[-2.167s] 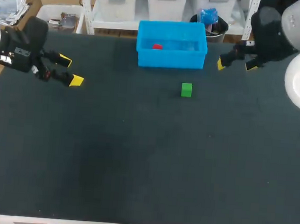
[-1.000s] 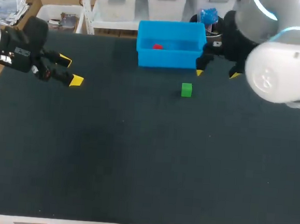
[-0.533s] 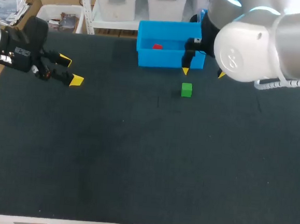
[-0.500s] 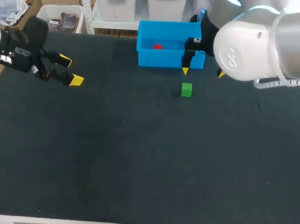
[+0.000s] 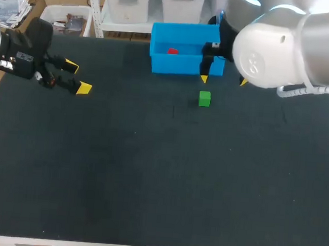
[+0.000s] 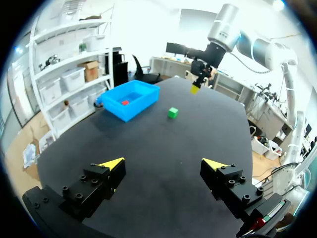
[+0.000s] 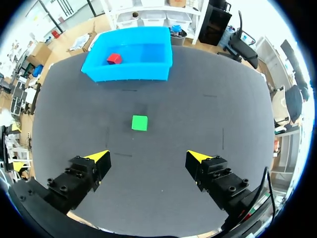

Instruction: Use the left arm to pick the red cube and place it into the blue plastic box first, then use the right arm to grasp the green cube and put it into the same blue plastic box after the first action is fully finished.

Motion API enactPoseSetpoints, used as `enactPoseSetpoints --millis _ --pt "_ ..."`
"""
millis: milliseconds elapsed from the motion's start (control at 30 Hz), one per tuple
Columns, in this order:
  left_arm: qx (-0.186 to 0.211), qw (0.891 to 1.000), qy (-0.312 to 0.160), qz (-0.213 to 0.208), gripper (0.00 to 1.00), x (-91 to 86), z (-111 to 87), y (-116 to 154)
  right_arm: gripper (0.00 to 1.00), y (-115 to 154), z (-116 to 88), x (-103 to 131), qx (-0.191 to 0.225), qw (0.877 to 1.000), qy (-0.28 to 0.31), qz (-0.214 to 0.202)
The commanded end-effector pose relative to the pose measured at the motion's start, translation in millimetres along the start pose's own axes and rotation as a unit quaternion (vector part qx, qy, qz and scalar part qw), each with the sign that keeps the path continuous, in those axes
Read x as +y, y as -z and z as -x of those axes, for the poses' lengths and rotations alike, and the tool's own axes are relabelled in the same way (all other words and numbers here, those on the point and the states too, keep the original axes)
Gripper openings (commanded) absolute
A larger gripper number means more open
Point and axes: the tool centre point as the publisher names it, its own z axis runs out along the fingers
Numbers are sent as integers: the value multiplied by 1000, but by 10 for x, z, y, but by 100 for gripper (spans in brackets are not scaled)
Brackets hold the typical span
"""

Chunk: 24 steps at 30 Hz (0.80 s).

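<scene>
Two cubes accounted for. The red cube [image 5: 172, 51] lies inside the box [image 5: 186, 66] at the table's [image 5: 149, 173] far edge. The green cube [image 5: 204, 98] stands alone, just in front of the box.

The right gripper [image 7: 148, 157], jaws wide and empty, hangs by the box's front wall. In its wrist view the green cube sits ahead of the fingers, slightly off their centre line. Judgement: the right arm is far the nearer, and must shift toward the near edge and descend. The left gripper [image 5: 78, 77], jaws wide and empty, is parked toward the far left corner.

Against the earliest frame, the right arm has swung in from the far right corner. Over the last half second it barely shifts. The left arm and both cubes are unchanged.
</scene>
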Motion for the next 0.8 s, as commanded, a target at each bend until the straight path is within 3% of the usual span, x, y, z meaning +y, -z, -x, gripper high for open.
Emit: enactPoseSetpoints --millis 33,233,800 --pt "-3 1000 -1 -1 100 7 -16 -2 100 -111 116 138 13 999 -9 -29" --pt "-3 1000 -1 -1 100 7 -16 -2 100 -259 200 213 23 998 -7 -60" --pt "-3 1000 -1 -1 100 7 -16 -2 100 -556 312 205 31 998 -4 -59"
